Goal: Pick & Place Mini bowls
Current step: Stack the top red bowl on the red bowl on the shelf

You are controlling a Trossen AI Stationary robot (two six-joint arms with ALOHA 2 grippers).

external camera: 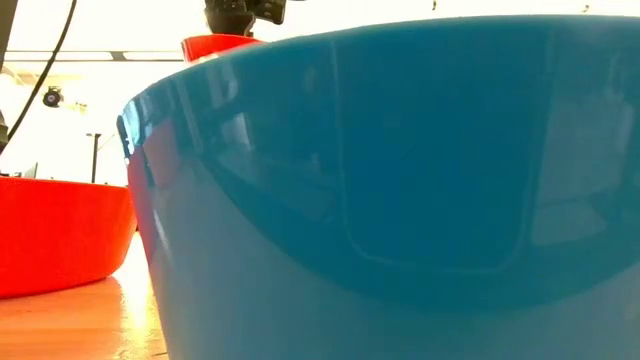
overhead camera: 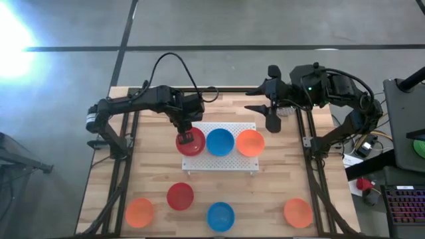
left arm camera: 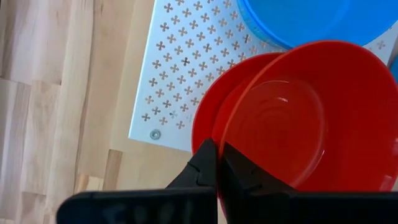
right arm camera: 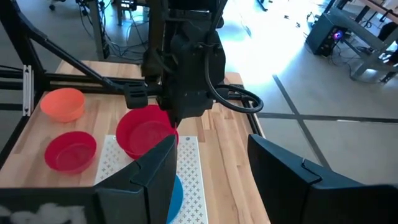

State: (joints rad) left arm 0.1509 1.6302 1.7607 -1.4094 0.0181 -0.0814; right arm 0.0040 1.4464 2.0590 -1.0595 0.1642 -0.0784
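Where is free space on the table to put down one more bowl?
Bare wood lies between the white perforated board and the front row of bowls, widest between the front blue bowl and the right orange bowl. The board is crowded: three bowls, with the left end effector shut on the red bowl.

Strong glare washed out the floor left of the wooden table [overhead camera: 219,192] in the high view. In the low view, a blue bowl [external camera: 400,200] loomed large and soft-focused, with the room behind it blown out white. Beyond the table in the right wrist view, daylight flared across the floor. Shadows were faint.
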